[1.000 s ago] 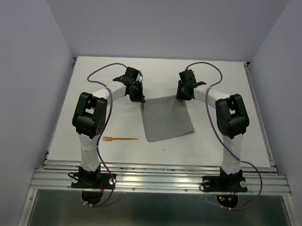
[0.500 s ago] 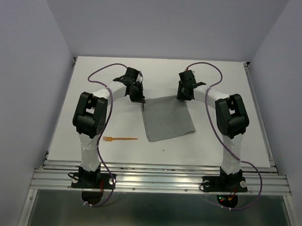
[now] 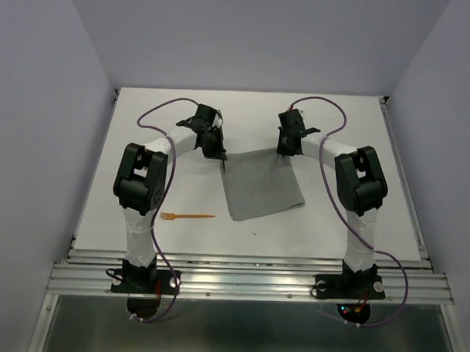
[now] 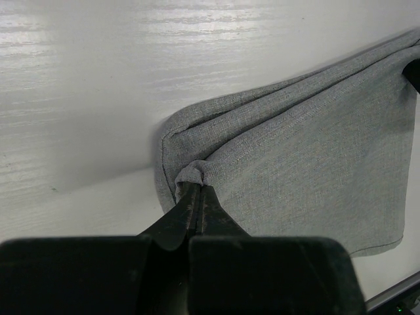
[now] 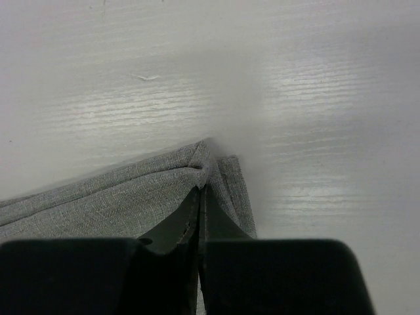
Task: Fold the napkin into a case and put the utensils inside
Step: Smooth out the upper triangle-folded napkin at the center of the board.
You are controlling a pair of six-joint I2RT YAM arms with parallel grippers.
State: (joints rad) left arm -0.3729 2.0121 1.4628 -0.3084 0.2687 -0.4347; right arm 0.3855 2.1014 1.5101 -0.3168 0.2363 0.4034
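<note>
The grey napkin [image 3: 259, 186] lies folded in the middle of the table. My left gripper [image 3: 219, 155] is shut on its far left corner, seen pinched between the jaws in the left wrist view [image 4: 195, 186]. My right gripper [image 3: 289, 151] is shut on its far right corner, seen in the right wrist view [image 5: 200, 187]. The far edge runs nearly straight between the two corners. The cloth [image 4: 308, 164] shows stacked layers at its edge [image 5: 111, 197]. An orange fork [image 3: 187, 217] lies on the table left of the napkin, tines to the left. No second utensil is in view.
The white table [image 3: 143, 142] has a raised metal rail [image 3: 247, 263] along its near edge and lavender walls on three sides. Purple cables loop over both arms. A small dark speck [image 3: 254, 234] lies near the napkin's front edge.
Both grippers have stayed at the napkin's far corners, and the far edge looks much the same. The fork has not moved.
</note>
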